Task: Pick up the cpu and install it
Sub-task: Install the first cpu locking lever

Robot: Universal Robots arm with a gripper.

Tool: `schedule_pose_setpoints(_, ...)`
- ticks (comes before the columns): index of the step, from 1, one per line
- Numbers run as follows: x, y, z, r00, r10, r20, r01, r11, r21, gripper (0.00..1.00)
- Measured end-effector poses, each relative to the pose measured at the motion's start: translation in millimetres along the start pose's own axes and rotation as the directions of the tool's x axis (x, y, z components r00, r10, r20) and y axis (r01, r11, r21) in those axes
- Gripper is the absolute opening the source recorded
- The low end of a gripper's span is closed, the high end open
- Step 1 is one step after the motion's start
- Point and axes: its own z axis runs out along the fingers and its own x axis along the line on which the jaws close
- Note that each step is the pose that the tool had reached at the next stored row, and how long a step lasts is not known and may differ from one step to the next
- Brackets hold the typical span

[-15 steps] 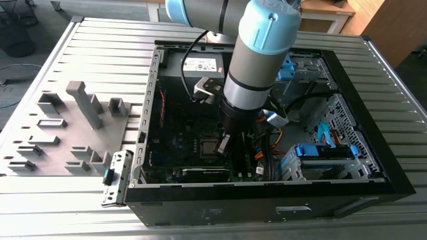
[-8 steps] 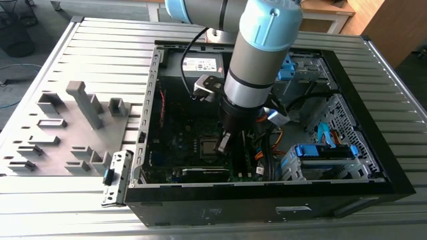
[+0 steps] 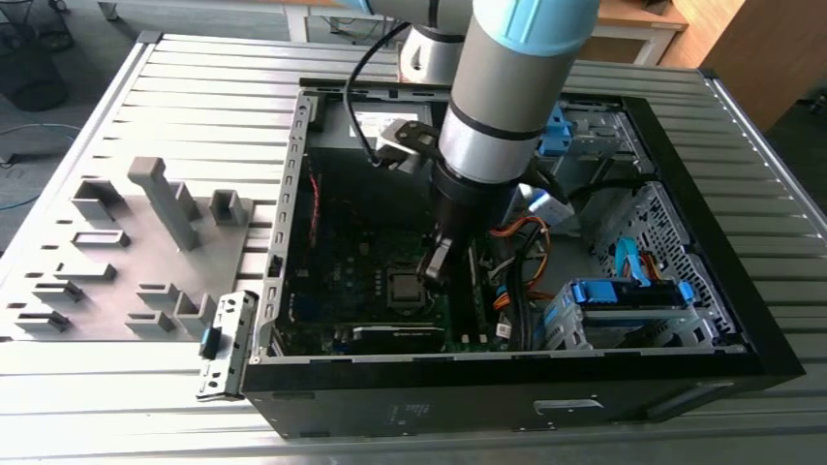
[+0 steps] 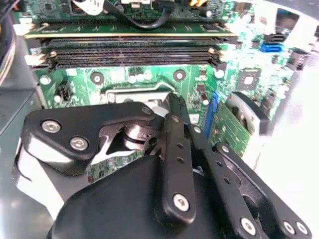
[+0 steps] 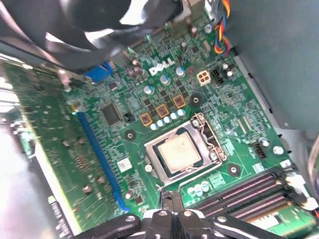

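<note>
silver-topped cpu (image 5: 179, 152) sits seated in the socket frame (image 5: 185, 151) on the green motherboard (image 5: 149, 124), while the gripper (image 5: 172, 198), fingers pressed together and holding nothing, hangs just beside that socket, its own black linkage hiding the fingertips.

I had the arm (image 3: 498, 116) reaching steeply down, wrist low, gripper (image 3: 436, 263) with its fingers (image 4: 175, 149) pressed together, holding nothing.

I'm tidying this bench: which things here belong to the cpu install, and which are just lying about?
Part of the job:
cpu, seated in the motherboard socket
gripper, inside the case above the motherboard

Just lying about:
grey fixture blocks
blue drive caddy
memory slots
</note>
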Motion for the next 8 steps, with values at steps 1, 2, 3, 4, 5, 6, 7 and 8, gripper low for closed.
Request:
schedule_pose_setpoints(1, 0.5, 0.0, -3.0, 1.0, 0.0, 0.0, 0.0, 1.0, 0.0, 0.11)
schedule_pose_setpoints(2, 0.7, 0.1, -4.5, 1.0, 0.0, -0.0001, 0.0, 1.0, 0.0001, 0.11)
schedule_pose_setpoints(3, 0.7, 0.1, -4.5, 1.0, 0.0, 0.0003, 0.0, 1.0, -0.0001, 0.11)
schedule_pose_setpoints(4, 0.7, 0.1, -4.7, 1.0, 0.0, 0.0004, 0.0, 1.0, -0.0001, 0.11)
schedule_pose_setpoints(5, 0.8, 0.1, -5.0, 1.0, 0.0, 0.0001, 0.0, 1.0, 0.0, 0.11)
schedule_pose_setpoints(6, 1.0, 0.4, -5.1, 1.0, 0.0, 0.0001, 0.0, 1.0, -0.0001, 0.11)
schedule_pose_setpoints(7, 1.7, 1.4, -5.1, 1.0, -0.001, 0.0054, 0.001, 1.0, -0.0029, 0.11)
schedule_pose_setpoints(8, 2.2, 2.5, -4.9, 0.9998, -0.002, 0.0176, 0.002, 1.0, -0.0094, 0.11)
